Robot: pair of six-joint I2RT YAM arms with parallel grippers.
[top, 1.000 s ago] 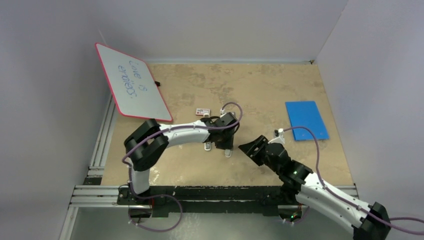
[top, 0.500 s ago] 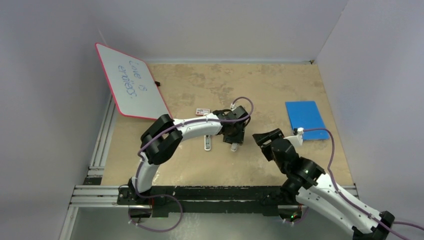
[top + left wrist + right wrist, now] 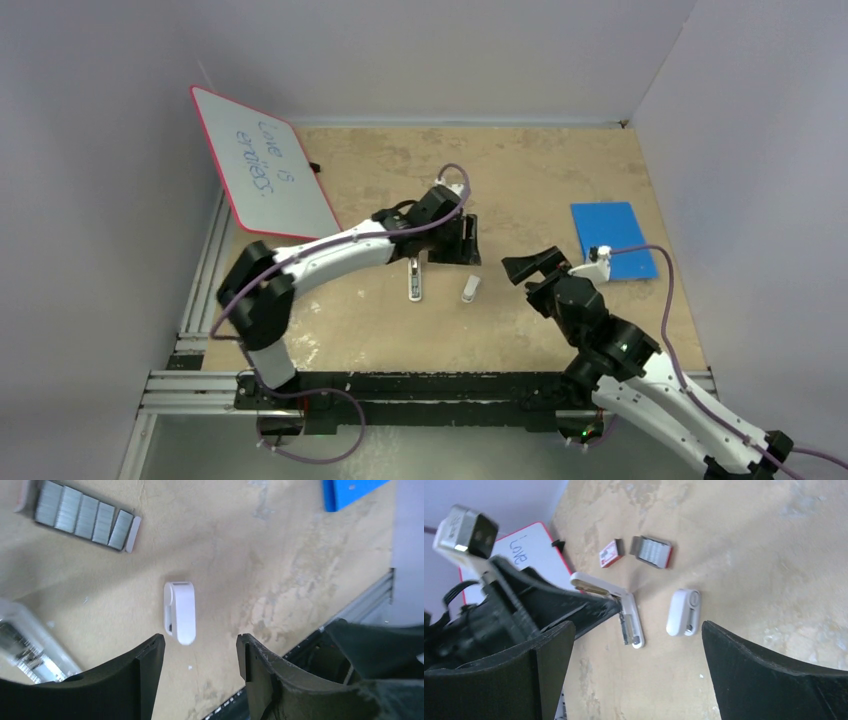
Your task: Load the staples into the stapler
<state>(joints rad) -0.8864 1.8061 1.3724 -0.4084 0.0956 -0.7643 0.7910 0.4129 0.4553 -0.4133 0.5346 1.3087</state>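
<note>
The staples [image 3: 651, 550] still lie apart from the stapler [image 3: 630, 622], as far as I can see. The loading itself is all left to do, though the stapler already lies swung open, which I take to be the preparation done.

Closest to the arm bases, the right fingers [image 3: 754, 680] hang above the bench [image 3: 764, 550]. They are spread wide, with nothing between them, and they touch nothing. Just to their left a small white rounded piece [image 3: 684, 612] lies flat on the bench (what it belongs to I cannot say). Just to its left the stapler lies with its white top lifted off the base at the hinge and the channel facing up. Whether anything sits in that channel is too small to tell.

Farther out, the left fingers [image 3: 142, 680] hover above the bench near that white piece, parted and empty, touching neither it nor the bench. Beyond them the staples lie on the bench as a grey ribbed block, apart from the stapler and near a little red-and-white box [image 3: 610, 553]. A whiteboard [image 3: 265, 175] stands at the far left, and a blue pad [image 3: 612, 238] lies off to the right.

By my reckoning, what remains is to pick up the staples, lay them in the open channel and close the top.
</note>
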